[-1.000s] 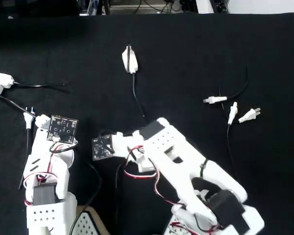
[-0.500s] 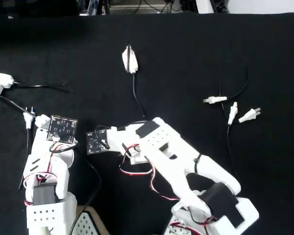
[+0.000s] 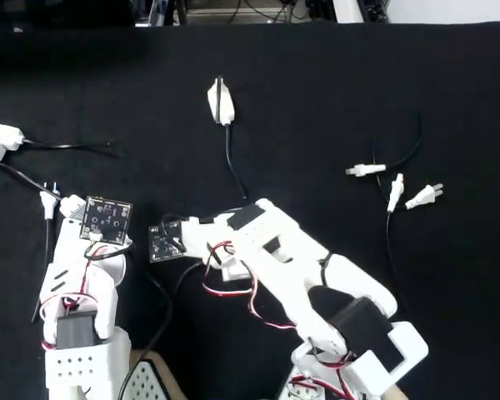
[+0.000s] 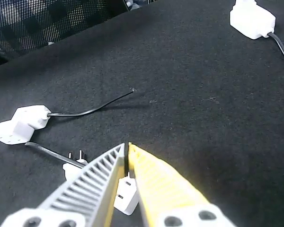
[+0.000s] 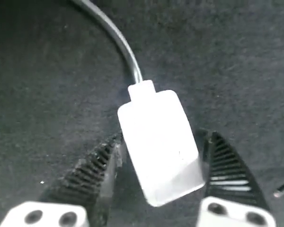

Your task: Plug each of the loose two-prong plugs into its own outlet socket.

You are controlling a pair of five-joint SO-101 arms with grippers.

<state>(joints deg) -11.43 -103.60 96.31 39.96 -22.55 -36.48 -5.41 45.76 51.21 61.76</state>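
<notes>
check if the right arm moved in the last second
Yes. In the high view the right arm has swung left, and its tip now sits nearer the left arm, which has not moved.

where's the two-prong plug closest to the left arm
High view: the two-prong plug lies near the left edge of the table, right beside the left arm, on the near side of the white outlet socket.
</notes>
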